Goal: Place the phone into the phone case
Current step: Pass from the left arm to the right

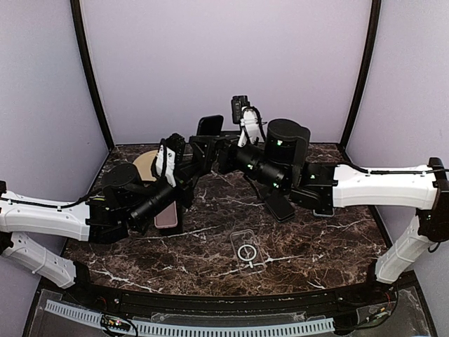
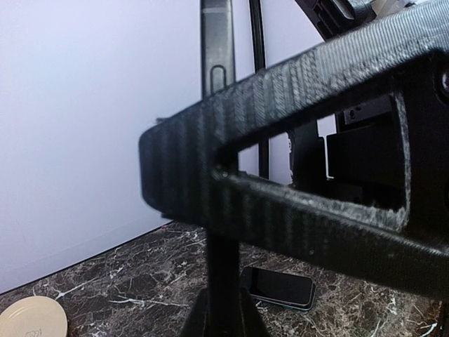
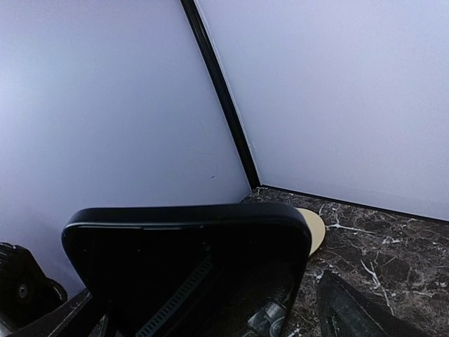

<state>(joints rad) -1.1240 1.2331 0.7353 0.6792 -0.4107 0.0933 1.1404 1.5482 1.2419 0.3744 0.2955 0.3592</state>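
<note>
Left pincer (image 1: 198,152) is clamped narrow on the phone (image 1: 210,125), holding it upright at the back middle, up off the surface (image 1: 330,239). Right pincer (image 1: 223,150) gapes wide just beside it, gripping nothing. The clear case (image 1: 247,250) lies flat near the front, well apart. That phone looks stiff, glossy and slippery to me. I'd hold it across its long edges, leaving the corners free for the flexible-looking case.
</note>
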